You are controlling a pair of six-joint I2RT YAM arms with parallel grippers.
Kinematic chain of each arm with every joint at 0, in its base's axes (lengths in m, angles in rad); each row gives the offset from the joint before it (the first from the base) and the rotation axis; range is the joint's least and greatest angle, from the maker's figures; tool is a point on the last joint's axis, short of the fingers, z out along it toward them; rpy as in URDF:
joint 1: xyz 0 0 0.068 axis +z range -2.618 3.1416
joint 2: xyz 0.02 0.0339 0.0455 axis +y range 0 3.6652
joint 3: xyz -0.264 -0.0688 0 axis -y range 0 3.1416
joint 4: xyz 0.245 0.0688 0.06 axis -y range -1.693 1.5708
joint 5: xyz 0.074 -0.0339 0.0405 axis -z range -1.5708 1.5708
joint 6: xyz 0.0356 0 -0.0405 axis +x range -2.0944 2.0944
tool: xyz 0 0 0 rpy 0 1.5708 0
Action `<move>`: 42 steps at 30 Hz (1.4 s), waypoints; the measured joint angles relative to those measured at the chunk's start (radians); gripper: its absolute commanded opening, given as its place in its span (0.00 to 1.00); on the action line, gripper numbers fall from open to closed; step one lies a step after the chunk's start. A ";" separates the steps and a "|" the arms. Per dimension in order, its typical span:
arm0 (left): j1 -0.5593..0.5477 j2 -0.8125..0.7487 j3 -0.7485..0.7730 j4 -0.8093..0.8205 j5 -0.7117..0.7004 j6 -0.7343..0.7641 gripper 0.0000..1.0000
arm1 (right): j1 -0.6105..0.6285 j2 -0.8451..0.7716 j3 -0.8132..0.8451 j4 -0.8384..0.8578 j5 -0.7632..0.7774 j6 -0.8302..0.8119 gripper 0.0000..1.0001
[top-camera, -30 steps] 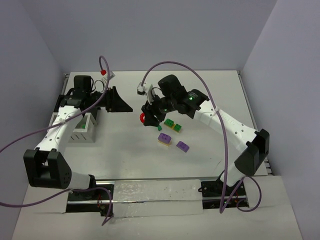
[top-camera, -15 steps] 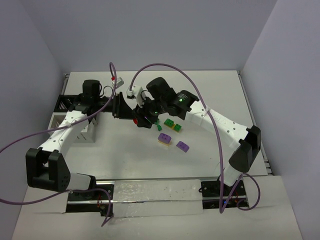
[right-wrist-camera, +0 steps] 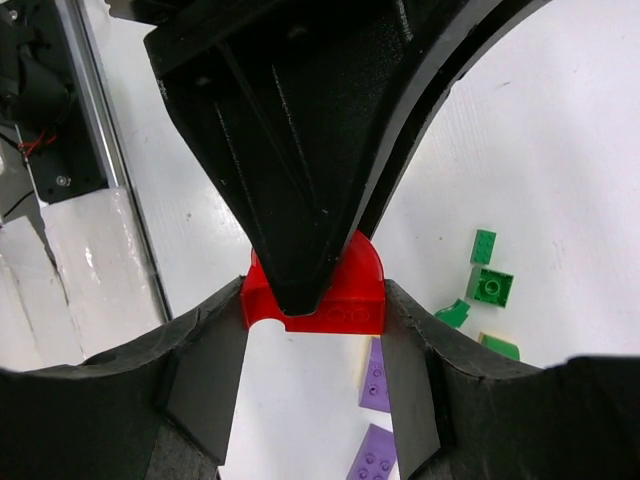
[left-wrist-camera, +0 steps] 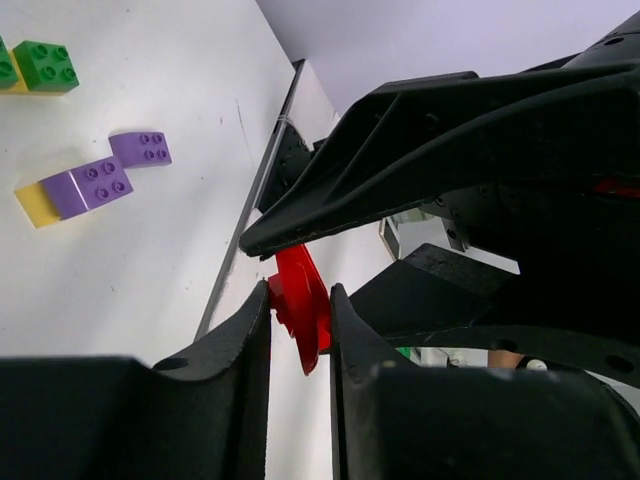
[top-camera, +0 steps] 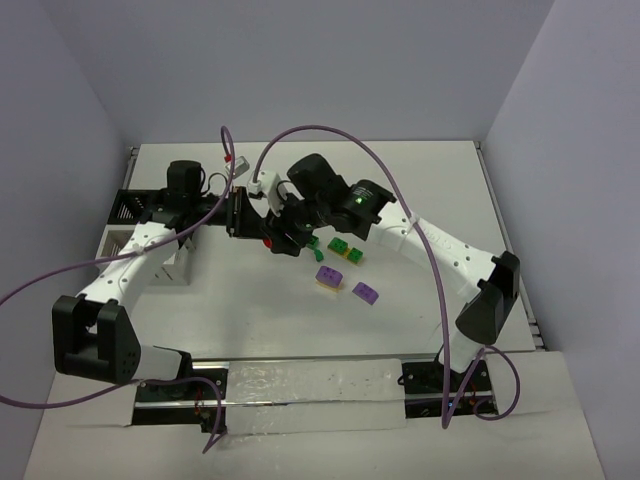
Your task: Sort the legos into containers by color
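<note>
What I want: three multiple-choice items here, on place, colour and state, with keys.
1. Where is the red half-round brick? A in the white box; B held by the left hand and right hand; C in the black tray.
2. The stacked purple brick joins which colour? A yellow; B red; C green.
3. The right hand is: A open; B shut on that brick; C unseen.
Key: B, both wrist views show it flanked; A, the yellow brick adjoins it; B, its fingers press the sides.
</note>
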 measured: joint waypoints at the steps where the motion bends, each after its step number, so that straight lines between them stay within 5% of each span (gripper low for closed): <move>1: 0.000 0.000 -0.001 -0.001 -0.002 -0.001 0.00 | 0.000 0.000 0.000 -0.001 0.002 -0.001 0.65; 5: 0.003 -0.003 -0.001 -0.005 -0.003 0.017 0.00 | 0.002 0.002 0.000 -0.006 0.007 0.004 0.99; 10: 0.055 -0.015 0.026 -0.089 -0.045 0.098 0.00 | -0.007 0.002 0.000 -0.007 0.014 0.023 1.00; 19: 0.202 0.002 0.301 -0.361 -0.401 0.372 0.00 | -0.186 -0.005 0.023 -0.041 -0.087 0.041 1.00; 31: 0.523 -0.099 0.312 -0.534 -0.992 0.511 0.00 | -0.441 -0.033 -0.107 -0.088 -0.116 0.029 1.00; 42: 0.567 -0.118 0.299 -0.536 -1.360 0.527 0.00 | -0.467 -0.016 -0.105 -0.129 -0.087 0.025 1.00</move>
